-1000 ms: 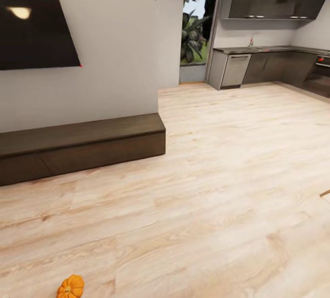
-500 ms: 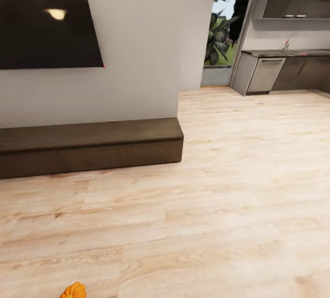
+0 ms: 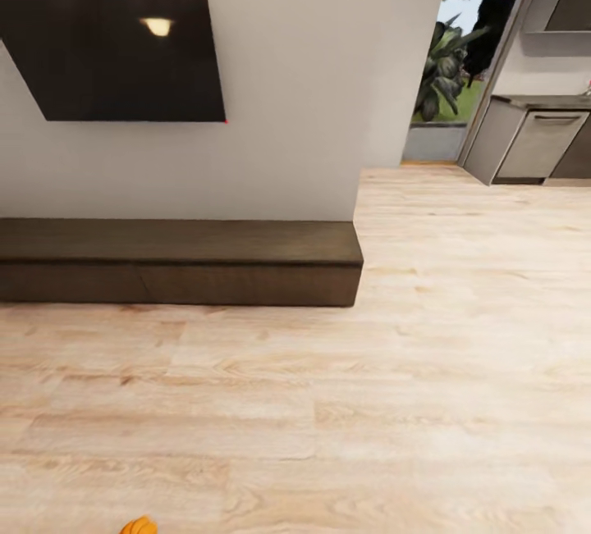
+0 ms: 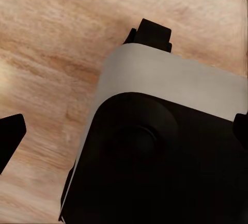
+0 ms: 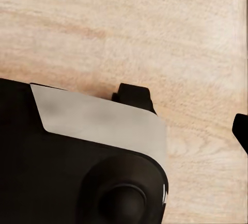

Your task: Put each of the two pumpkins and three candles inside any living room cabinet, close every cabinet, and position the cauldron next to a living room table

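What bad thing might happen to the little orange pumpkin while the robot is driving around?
The pumpkin lies on the wood floor at the very bottom edge of the head view, close to the robot, so the base might bump it or roll it away. It is also nearly out of sight, so the robot may lose track of it. The cabinet is shut, so nothing can go in yet.

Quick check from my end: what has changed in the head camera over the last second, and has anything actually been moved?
Only the view has shifted: the camera has swung left, so the cabinet and TV now sit squarer in frame and the kitchen units have slid to the right edge. The pumpkin on the floor has dropped almost out at the bottom edge. Nothing was grasped or released. The cabinet's fronts look closed, as before.
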### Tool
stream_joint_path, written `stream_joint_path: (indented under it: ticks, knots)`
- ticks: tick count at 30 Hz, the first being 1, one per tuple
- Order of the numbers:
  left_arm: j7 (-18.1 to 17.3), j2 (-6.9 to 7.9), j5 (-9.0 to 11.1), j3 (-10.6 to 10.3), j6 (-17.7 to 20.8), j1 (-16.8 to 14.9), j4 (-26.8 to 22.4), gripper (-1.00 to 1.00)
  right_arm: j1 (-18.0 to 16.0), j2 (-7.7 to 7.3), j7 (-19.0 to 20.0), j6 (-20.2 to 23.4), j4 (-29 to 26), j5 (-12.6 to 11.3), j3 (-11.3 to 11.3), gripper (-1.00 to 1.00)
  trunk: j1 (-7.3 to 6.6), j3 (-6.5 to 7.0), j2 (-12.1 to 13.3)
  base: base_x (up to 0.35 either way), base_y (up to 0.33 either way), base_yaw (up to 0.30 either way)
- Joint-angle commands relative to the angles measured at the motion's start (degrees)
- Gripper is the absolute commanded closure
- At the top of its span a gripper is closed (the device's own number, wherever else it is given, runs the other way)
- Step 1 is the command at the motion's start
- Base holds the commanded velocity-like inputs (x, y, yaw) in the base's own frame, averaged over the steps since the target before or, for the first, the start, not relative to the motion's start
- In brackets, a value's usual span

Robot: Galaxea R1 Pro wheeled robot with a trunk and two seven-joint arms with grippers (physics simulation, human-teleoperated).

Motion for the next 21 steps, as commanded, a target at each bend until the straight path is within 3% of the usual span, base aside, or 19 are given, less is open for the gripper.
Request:
stream_joint_path:
  ticks: [1,21]
  knots:
    - [0.0,0.00,0.0,0.0,0.0,0.0,0.0,-1.00,0.0,0.00,0.0,0.0,0.0,0.0,0.0,-1.00,0.00,0.00,0.0,0.297,-0.091,0.175]
    - [0.0,0.00,0.0,0.0,0.0,0.0,0.0,-1.00,0.0,-0.77,0.1,0.1,-0.1,0.0,0.0,-1.00,0.00,0.00,0.0,0.323,-0.067,0.017]
